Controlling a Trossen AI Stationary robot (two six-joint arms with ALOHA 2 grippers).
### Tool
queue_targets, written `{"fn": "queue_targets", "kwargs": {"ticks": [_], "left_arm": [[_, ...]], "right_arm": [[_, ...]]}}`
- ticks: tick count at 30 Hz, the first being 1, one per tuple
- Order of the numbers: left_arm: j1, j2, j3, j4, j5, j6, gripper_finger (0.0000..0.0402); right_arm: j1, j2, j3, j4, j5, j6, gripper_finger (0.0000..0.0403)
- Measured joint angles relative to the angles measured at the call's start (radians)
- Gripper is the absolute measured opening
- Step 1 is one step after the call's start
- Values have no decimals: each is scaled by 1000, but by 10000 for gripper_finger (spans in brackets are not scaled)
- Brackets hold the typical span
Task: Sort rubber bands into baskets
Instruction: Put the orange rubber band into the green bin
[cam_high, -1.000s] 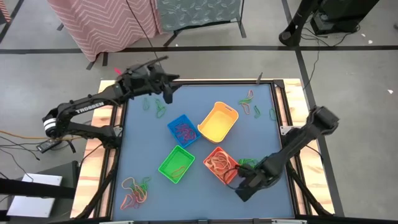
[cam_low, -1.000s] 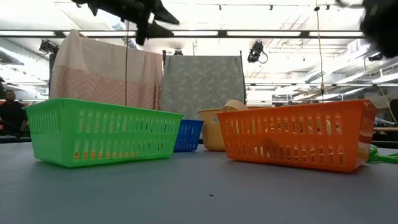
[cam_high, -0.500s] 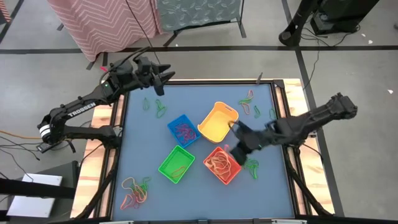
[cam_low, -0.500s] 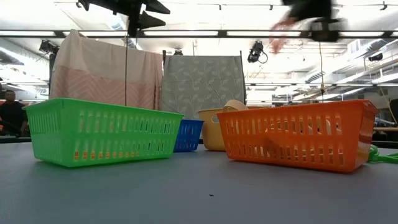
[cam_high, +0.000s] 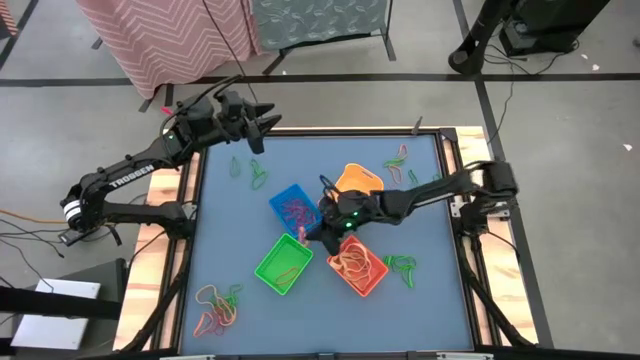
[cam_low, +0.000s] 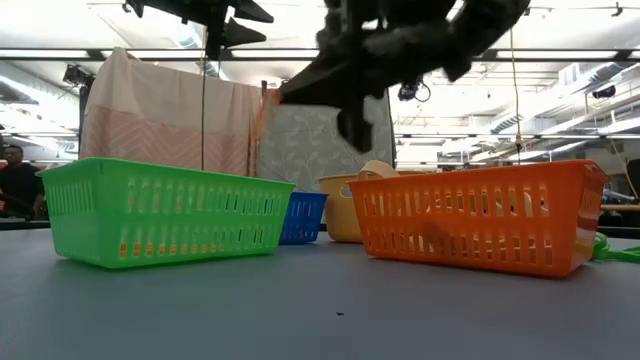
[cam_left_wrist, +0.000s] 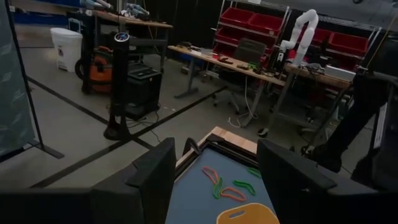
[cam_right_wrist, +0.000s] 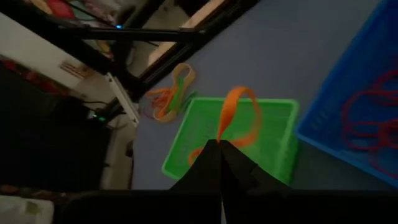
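**Right pincer holding an orange band above the baskets**

High view: The right pincer (cam_high: 322, 222) reaches in over the middle of the blue surface (cam_high: 225, 235), above the gap between the blue basket (cam_high: 293, 210), the green basket (cam_high: 283, 264) and the orange basket (cam_high: 357, 265). The yellow basket (cam_high: 352, 190) is partly covered by the right arm. Loose rubber bands (cam_high: 216, 308) lie at the near left corner; others lie by the far right corner and beside the orange basket. The left pincer (cam_high: 262, 124) hangs over the far left edge.

Low view: The right pincer (cam_low: 345, 95) shows dark and blurred above the baskets.

Left wrist view: The left pincer's fingers (cam_left_wrist: 155, 174) are spread, with nothing between them.

Right wrist view: The right pincer (cam_right_wrist: 220, 144) is pressed together on an orange band (cam_right_wrist: 236, 118), which dangles over the green basket (cam_right_wrist: 273, 146). Red bands lie in the blue basket (cam_right_wrist: 348, 112).
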Motion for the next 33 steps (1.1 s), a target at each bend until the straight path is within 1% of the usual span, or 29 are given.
{"fn": "queue_targets", "kwargs": {"ticks": [3,7,9,12,14,17,20,26,29,31,33], "left_arm": [[0,0,0,0,0,0,227],[0,0,0,0,0,12,227],[0,0,0,0,0,22,227],[0,0,0,0,0,23,227],[0,0,0,0,0,23,227],[0,-3,0,0,0,23,227],[0,-3,0,0,12,22,227],[0,-4,0,-1,56,-10,227],[0,-5,0,0,63,-27,227],[0,-5,0,0,63,-27,227],[0,-5,0,0,62,-29,227]], "right_arm": [[9,74,8,76,-42,27,0],[30,154,75,75,-93,28,0],[40,191,118,63,-100,28,2],[49,234,175,42,-111,25,15],[54,252,209,34,-122,9,31],[58,253,239,-61,-107,-13,65],[60,245,254,-153,-97,-68,109],[56,232,305,-235,-108,-169,200],[28,204,353,-364,-152,-221,229],[2,166,387,-516,-146,-265,238],[-26,122,410,-646,-113,-328,239]]}}
